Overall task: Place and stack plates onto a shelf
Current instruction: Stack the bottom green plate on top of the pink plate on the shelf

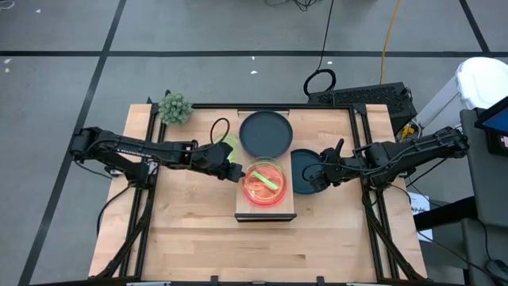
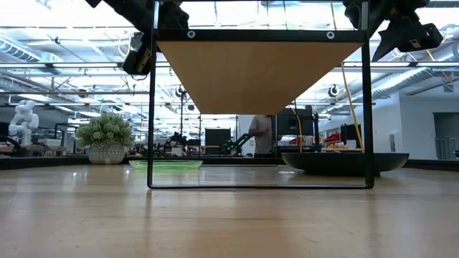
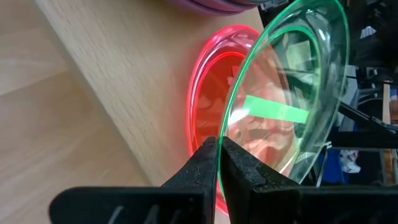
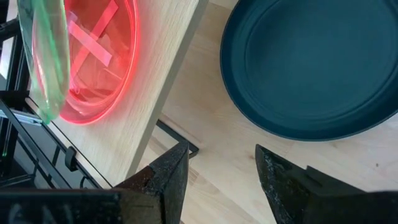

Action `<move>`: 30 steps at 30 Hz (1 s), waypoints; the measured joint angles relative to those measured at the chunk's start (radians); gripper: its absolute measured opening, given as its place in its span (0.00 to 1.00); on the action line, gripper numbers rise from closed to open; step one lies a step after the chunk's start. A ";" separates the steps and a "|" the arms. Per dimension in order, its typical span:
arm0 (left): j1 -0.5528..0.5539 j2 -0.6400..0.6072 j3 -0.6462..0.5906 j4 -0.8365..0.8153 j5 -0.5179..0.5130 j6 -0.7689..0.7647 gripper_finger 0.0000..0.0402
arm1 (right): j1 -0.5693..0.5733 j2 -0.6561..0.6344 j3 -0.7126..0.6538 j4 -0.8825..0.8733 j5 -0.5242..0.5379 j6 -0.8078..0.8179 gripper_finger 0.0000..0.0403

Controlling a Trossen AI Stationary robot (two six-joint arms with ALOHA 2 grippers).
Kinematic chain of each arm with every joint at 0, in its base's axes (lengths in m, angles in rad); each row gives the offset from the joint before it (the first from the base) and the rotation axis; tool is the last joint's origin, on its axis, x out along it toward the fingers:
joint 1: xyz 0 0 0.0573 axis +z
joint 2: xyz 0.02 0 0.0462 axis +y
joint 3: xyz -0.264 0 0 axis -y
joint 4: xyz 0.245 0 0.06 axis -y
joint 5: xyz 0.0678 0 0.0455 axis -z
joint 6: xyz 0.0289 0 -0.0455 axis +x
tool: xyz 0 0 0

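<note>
The light-wood shelf (image 1: 267, 208) runs down the table's middle. A translucent pink plate (image 1: 262, 191) lies on its near part, and a dark teal plate (image 1: 266, 133) on its far part. My left gripper (image 1: 237, 171) is shut on a neon green plate (image 3: 292, 74), which stands tilted over the pink one (image 3: 208, 93). My right gripper (image 4: 221, 162) hangs open at the shelf's right side, over the near rim of a second dark teal plate (image 1: 304, 171) that lies flat on the table. Another green plate (image 1: 227, 143) lies on the table left of the shelf. My left gripper pinches the green plate's rim (image 3: 221, 134) between its two fingers, at the edge toward the table's left. The fingers reach in from the left, slanting down. The plate is moderately tilted above the pink plate. Whether its lower edge touches the pink plate, I cannot tell.
A small green plant (image 1: 175, 107) stands at the table's far left corner. A purple rim (image 3: 211, 5) shows farther along the shelf. In the low view the shelf's black frame (image 2: 152, 107) lifts it off the table. Bare tabletop lies near the front edge.
</note>
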 joint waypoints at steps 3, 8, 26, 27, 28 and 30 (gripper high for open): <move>0.000 0.000 0.000 0.003 0.007 0.000 0.05 | 0.000 0.000 0.000 0.000 0.000 0.000 0.42; 0.000 0.000 0.000 0.003 0.009 -0.001 0.05 | 0.000 0.000 0.000 0.000 0.000 -0.001 0.42; 0.000 0.000 0.000 -0.019 0.018 -0.010 0.23 | 0.000 0.000 0.000 0.000 0.000 -0.005 0.42; 0.000 0.000 0.000 -0.019 0.018 -0.010 0.23 | 0.000 0.000 0.000 0.000 0.000 -0.005 0.42; 0.000 0.000 0.000 -0.019 0.018 -0.010 0.23 | 0.000 0.000 0.000 0.000 0.000 -0.005 0.42; 0.000 0.000 0.000 -0.019 0.018 -0.010 0.24 | 0.000 0.000 0.000 0.000 0.000 -0.005 0.42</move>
